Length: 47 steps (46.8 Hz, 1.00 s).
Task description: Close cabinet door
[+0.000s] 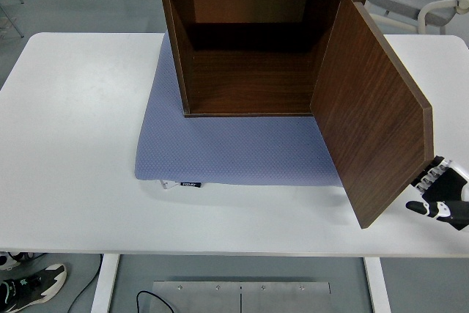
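All that shows of me is my right black five-fingered hand (442, 199), and only part of it. Its shell is matte black, blocky across the back. My fingers (431, 177) are built in short segments: black links broken by pale, whitish bands at the knuckles, so they read as striped. The thumb carries a white patch near its tip, with a black end. The wrist and forearm are cut off by the picture's edge.
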{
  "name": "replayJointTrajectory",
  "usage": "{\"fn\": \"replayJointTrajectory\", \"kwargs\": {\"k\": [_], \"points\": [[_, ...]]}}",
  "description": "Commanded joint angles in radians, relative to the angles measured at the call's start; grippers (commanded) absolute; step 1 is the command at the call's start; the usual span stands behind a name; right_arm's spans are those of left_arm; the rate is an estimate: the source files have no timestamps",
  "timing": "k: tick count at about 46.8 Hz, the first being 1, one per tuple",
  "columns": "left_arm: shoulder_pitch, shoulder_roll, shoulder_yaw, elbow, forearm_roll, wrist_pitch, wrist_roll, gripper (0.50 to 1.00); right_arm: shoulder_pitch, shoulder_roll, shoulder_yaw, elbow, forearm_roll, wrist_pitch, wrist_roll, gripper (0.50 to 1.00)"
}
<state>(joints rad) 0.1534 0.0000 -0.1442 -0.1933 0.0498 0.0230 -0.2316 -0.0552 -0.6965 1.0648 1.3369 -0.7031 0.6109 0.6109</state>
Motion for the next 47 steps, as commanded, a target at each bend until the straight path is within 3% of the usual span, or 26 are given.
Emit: {"fn": "replayJointTrajectory", "kwargs": {"k": [1,47], "points": [[0.0,0.0,0.0,0.0,-0.001,0.0,0.0,1.0,0.003,0.008,0.001,0.004,-0.015,0.0,0.0,1.0],[0.0,0.0,0.0,0.0,0.001,0.0,0.0,1.0,0.028,0.149,-0.009,0.019,-0.093,0.0,0.0,1.0]]}}
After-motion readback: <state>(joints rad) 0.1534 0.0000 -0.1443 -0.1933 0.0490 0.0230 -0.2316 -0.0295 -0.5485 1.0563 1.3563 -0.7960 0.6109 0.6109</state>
